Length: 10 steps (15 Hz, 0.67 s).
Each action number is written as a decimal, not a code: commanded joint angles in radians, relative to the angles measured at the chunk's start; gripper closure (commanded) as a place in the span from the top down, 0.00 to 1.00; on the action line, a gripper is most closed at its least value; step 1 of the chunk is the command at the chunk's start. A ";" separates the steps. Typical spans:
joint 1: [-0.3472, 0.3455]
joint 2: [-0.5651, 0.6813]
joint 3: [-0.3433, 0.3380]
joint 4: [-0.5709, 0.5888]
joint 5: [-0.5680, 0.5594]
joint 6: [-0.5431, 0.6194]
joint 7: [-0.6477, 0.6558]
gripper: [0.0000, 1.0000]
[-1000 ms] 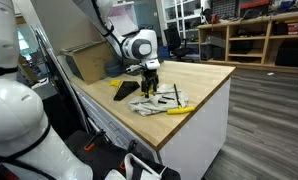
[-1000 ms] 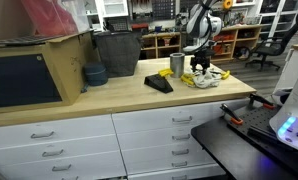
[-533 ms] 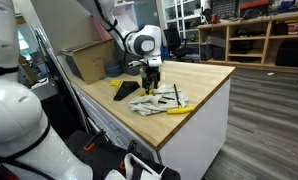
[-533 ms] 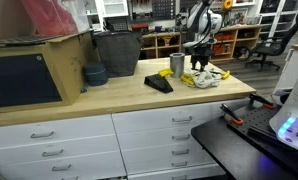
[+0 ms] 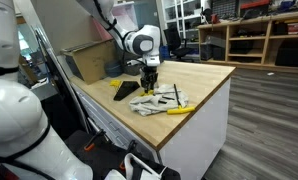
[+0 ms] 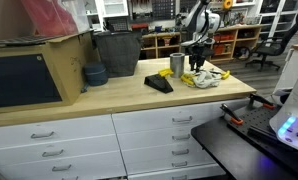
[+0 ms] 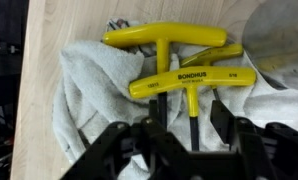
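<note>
My gripper [image 7: 190, 112] points down over a crumpled white cloth [image 7: 89, 90] that carries yellow T-handle hex keys. The nearer key [image 7: 194, 84] has its black shaft running between my two fingers, and a gap shows on each side of it, so the jaws are open and partly narrowed. A second yellow key [image 7: 154, 37] lies just beyond it. In both exterior views the gripper [image 5: 149, 86] [image 6: 197, 66] hangs low over the cloth [image 5: 154, 103] on the wooden worktop [image 5: 204, 78].
A metal cup [image 6: 177, 64] stands beside the cloth, and a black wedge-shaped object [image 6: 158, 83] lies nearby. Further along are a dark bin [image 6: 117, 53], a blue bowl [image 6: 94, 74] and a cardboard box [image 5: 87, 62]. The worktop's edge is close to the cloth.
The jaws have narrowed around the key's shaft. The arm has hardly moved over the cloth.
</note>
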<state>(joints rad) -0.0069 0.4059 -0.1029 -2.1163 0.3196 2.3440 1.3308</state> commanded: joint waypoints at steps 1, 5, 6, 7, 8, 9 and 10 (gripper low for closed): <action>-0.003 0.009 -0.001 0.006 -0.001 -0.010 0.013 0.63; 0.000 0.024 0.001 0.005 -0.004 -0.008 0.009 0.60; 0.002 0.028 0.001 0.006 -0.006 -0.006 0.010 0.58; 0.004 0.031 0.001 0.006 -0.008 -0.005 0.010 0.54; 0.006 0.034 0.000 0.007 -0.010 -0.004 0.011 0.55; 0.007 0.036 0.000 0.007 -0.012 -0.003 0.012 0.53; 0.009 0.039 -0.001 0.008 -0.015 -0.002 0.012 0.53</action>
<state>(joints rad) -0.0040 0.4412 -0.1036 -2.1164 0.3165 2.3442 1.3307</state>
